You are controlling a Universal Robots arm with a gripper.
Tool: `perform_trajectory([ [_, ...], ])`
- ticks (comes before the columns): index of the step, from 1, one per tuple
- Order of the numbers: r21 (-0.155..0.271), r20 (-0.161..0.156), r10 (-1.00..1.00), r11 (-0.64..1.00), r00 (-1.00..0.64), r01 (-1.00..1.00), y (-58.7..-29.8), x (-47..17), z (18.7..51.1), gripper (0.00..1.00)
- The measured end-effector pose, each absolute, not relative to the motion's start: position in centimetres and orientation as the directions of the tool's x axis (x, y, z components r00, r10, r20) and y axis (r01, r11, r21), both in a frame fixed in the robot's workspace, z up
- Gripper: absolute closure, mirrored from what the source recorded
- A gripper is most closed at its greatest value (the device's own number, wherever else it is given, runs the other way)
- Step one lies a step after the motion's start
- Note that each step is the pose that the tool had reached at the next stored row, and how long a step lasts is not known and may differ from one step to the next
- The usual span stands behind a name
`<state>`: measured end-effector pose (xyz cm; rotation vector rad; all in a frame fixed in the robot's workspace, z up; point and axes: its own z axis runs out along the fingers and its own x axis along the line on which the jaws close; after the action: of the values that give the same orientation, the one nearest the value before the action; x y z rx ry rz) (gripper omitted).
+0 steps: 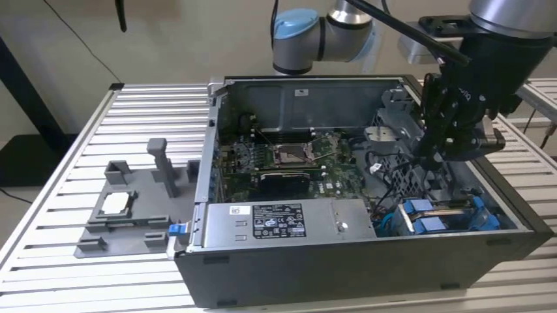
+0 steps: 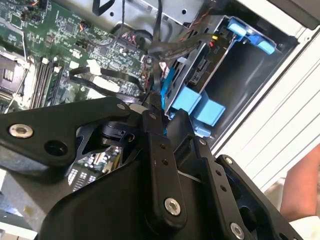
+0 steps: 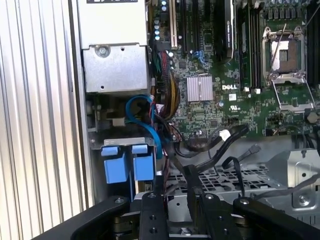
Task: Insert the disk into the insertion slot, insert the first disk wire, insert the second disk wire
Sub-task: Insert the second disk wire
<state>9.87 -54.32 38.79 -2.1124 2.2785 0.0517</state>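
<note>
While the slatted worktop (image 1: pixel 52 215) carries a grey fixture (image 1: pixel 130 208) at the exterior view's left and the open computer case (image 1: pixel 348 274) beside it, my tool (image 1: pixel 432 155) hangs near the disk (image 1: pixel 444 218) in its corner bay, its end buried among cables (image 1: pixel 387 171), its fingers a little apart.

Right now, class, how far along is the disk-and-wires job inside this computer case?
Looks done: the blue disk carrier sits in the drive bay. In hand: the gripper hangs close to that bay. Left: black wires lie loose nearby; whether either is plugged in cannot be seen.
</note>
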Motion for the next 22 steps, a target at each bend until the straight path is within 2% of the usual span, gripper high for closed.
perform_trajectory([
  [6, -0.005, -0.045, -0.997, 0.065, -0.065, -0.998, -53.5, 9.4, 38.8, 0.67],
  [22, -0.032, -0.005, -0.998, -0.069, 0.07, -0.997, -52.7, 9.2, 38.2, 0.67],
])
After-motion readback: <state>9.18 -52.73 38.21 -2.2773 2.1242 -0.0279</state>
